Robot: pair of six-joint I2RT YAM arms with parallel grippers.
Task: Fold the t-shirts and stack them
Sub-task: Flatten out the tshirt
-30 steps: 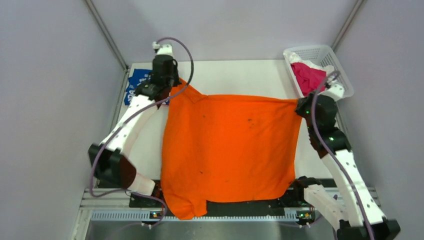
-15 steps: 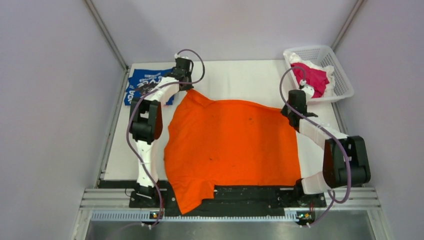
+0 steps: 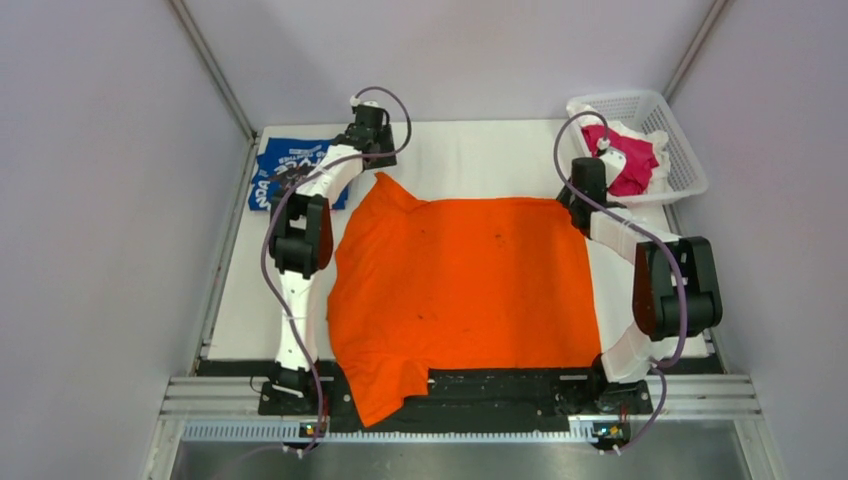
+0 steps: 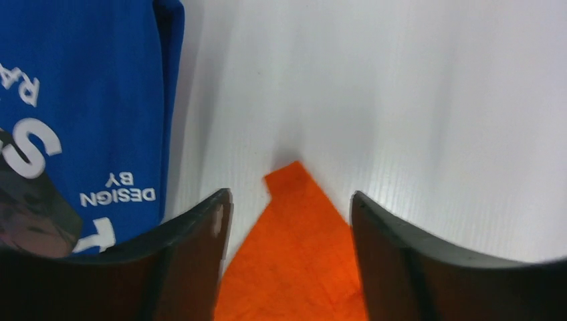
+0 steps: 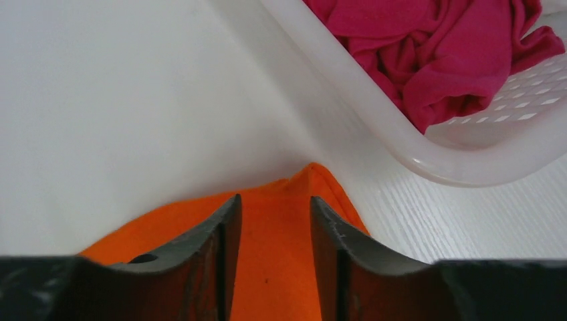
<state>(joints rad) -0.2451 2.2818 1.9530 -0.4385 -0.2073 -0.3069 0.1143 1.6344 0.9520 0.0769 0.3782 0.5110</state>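
Both arms have pushed further out since half a second ago, and the far hem of the orange t-shirt (image 3: 465, 285) now runs straighter and flatter. Nearest us, its lower left part spills over the front edge of the bench (image 3: 480, 150) onto the dark rail. Moving up, the body lies spread flat across the middle, with a few creases on the left side. At the far left corner, the left hand (image 4: 287, 200) is released, fingers wide apart, with the pointed tip of orange cloth lying on the bench between them, untouched. Over at the far right corner, the right hand (image 5: 275, 204) has let go too, with a narrower gap, and the orange corner pokes out just beyond its fingertips. Further left, the blue t-shirt (image 4: 87, 100) with white lettering sits folded just beside the left hand. Far right, a white mesh basket (image 5: 374, 127) holds crumpled pink cloth (image 5: 428, 53), close to the orange corner but apart from it.
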